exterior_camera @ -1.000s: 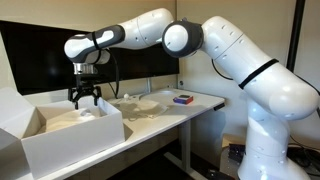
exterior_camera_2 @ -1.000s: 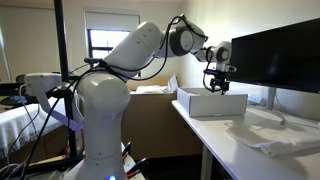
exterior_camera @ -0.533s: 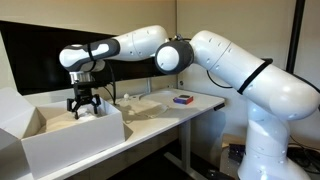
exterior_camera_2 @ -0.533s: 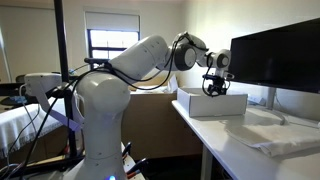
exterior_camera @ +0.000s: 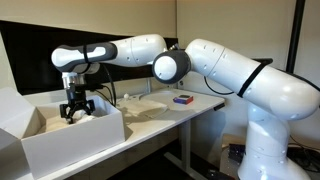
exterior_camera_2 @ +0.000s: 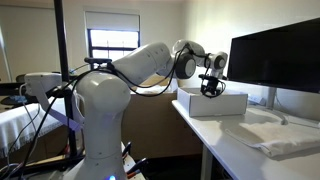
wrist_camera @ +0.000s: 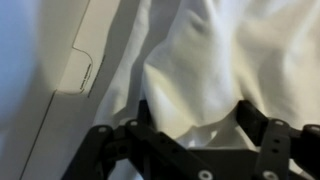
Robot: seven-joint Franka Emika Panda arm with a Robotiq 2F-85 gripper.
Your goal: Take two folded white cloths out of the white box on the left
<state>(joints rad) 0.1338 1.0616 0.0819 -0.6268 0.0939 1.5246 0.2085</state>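
Note:
The white box stands at the left end of the table and also shows in the other exterior view. My gripper hangs in its opening, just above the white cloth inside. It also shows over the box in the other exterior view. In the wrist view the gripper is open. Its two black fingers stand either side of a raised fold of rumpled white cloth. The box's inner wall lies to the left.
Loose white cloths lie on the table beside the box. A small blue and red object sits near the table's far end. A dark monitor stands behind the box.
My gripper has moved left along the box and come down into its opening, closer to the cloth. It has stayed open.

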